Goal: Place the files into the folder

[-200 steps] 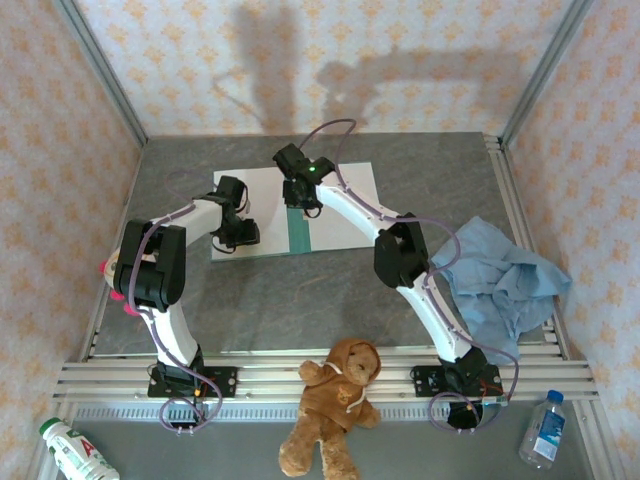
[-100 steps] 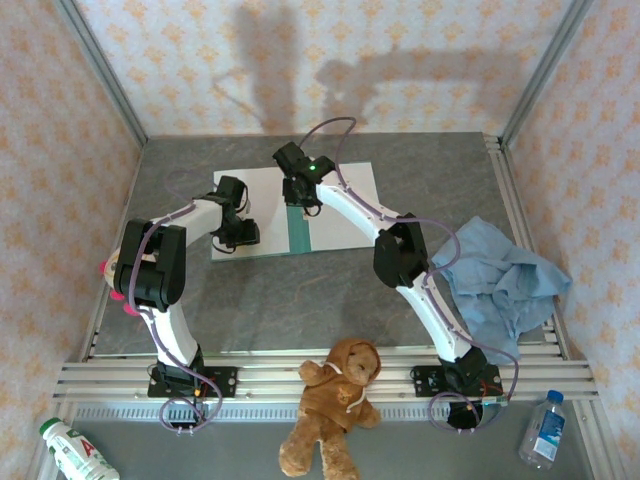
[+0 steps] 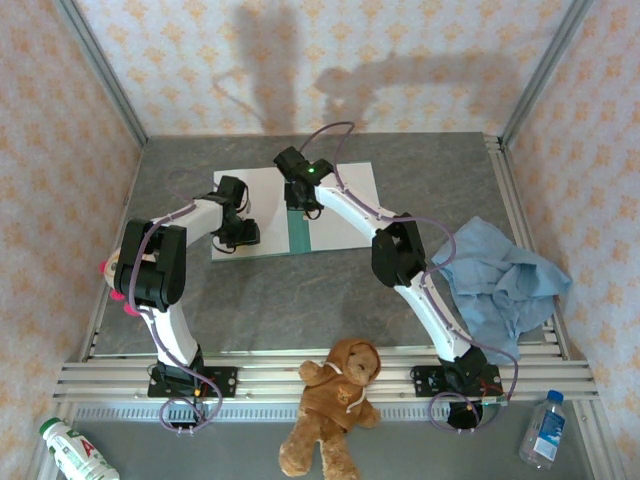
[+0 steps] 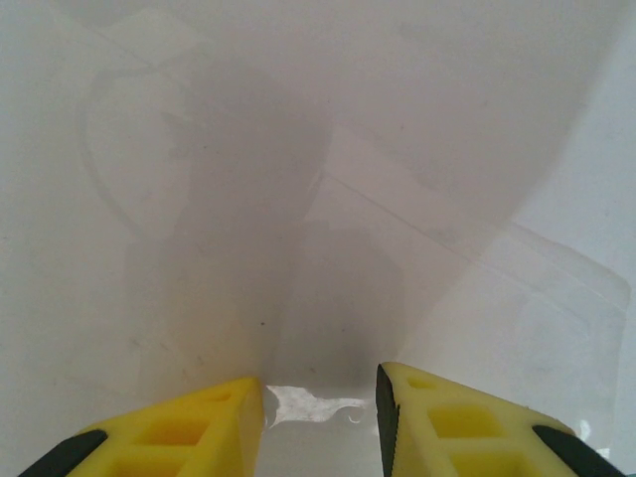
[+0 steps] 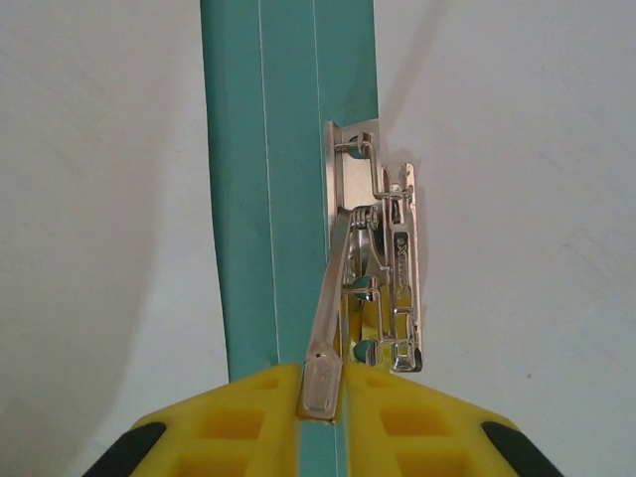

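Observation:
The folder lies open flat at the back middle of the table, its teal spine point(image 3: 298, 232) point(image 5: 268, 179) showing between white files point(image 3: 345, 215) point(image 5: 517, 199) that cover both halves. A metal clip mechanism point(image 5: 390, 268) sits on the right half beside the spine. My right gripper point(image 3: 300, 200) point(image 5: 325, 397) is part open around the clip's slim metal lever point(image 5: 330, 308). My left gripper point(image 3: 240, 235) point(image 4: 320, 407) is open, its yellow fingers point(image 4: 189, 427) down close over the left white sheet point(image 4: 298, 149) with nothing between them.
A light blue cloth point(image 3: 500, 280) is crumpled at the table's right edge. A brown teddy bear point(image 3: 335, 400) sits on the front rail between the arm bases. Bottles lie off the table at the near left point(image 3: 75, 450) and near right point(image 3: 543, 428).
The right gripper's jaws have drawn closer together around the clip lever. Both arms have hardly shifted, and the left gripper is unchanged.

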